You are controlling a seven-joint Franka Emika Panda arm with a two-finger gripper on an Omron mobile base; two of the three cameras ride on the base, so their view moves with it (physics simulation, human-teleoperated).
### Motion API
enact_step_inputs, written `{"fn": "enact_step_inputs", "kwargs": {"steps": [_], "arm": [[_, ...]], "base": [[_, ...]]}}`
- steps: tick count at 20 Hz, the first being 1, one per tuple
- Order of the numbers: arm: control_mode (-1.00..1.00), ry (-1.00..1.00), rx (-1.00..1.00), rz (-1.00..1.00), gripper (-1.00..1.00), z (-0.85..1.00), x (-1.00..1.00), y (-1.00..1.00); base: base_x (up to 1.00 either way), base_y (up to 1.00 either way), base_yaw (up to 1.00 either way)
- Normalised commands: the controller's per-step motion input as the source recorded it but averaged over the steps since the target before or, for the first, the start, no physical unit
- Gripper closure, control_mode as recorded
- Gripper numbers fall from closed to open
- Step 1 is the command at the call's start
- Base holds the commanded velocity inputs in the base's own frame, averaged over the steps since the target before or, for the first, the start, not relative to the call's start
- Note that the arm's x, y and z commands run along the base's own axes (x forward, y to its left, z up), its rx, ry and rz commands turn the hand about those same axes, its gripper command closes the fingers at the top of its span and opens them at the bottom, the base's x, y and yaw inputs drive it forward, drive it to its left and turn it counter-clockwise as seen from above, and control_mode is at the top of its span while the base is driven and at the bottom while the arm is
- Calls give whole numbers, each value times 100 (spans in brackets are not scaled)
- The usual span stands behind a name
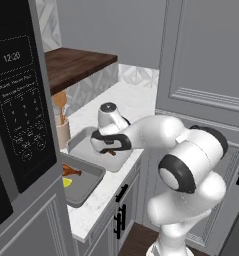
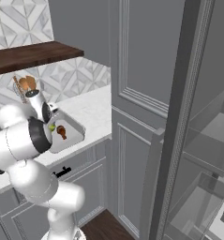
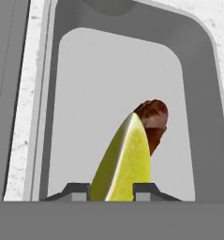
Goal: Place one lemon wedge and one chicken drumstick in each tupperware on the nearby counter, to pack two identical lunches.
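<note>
My gripper (image 3: 112,190) is shut on a yellow lemon wedge (image 3: 125,161) and holds it just above the lighter grey tupperware (image 3: 118,79). A brown chicken drumstick (image 3: 153,123) lies in that tray right behind the wedge. From the right base view, the wedge (image 2: 51,127) hangs beside the drumstick (image 2: 62,132) over the same tray (image 2: 75,136). In the left base view my hand (image 1: 110,141) covers the lighter tray (image 1: 83,145). The darker tupperware (image 1: 88,186) sits nearer on the counter (image 1: 128,97) and holds another drumstick (image 1: 71,171) and another lemon wedge (image 1: 67,183).
A beige utensil cup (image 1: 62,131) with wooden tools stands just behind the trays. A black microwave (image 1: 18,100) rises close on the left. A dark wooden slab (image 1: 76,65) lies behind, and tall grey cabinet panels (image 1: 206,60) stand on the right.
</note>
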Motion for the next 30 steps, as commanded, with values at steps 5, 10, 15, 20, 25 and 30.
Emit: {"fn": "enact_step_inputs", "kwargs": {"steps": [5,10,15,20,25,30], "arm": [[-100,4,0,0,100,-1,5,3],[-100,1,0,0,100,-23,2,33],[-100,0,0,0,100,-36,21,20],[-100,0,0,0,100,-23,6,2],[-100,0,0,1,100,-3,14,1],[-100,-6,1,8,100,-6,46,0]], "base": [[0,0,0],[0,0,0],[0,0,0],[0,0,0],[0,0,0],[0,0,0]]}}
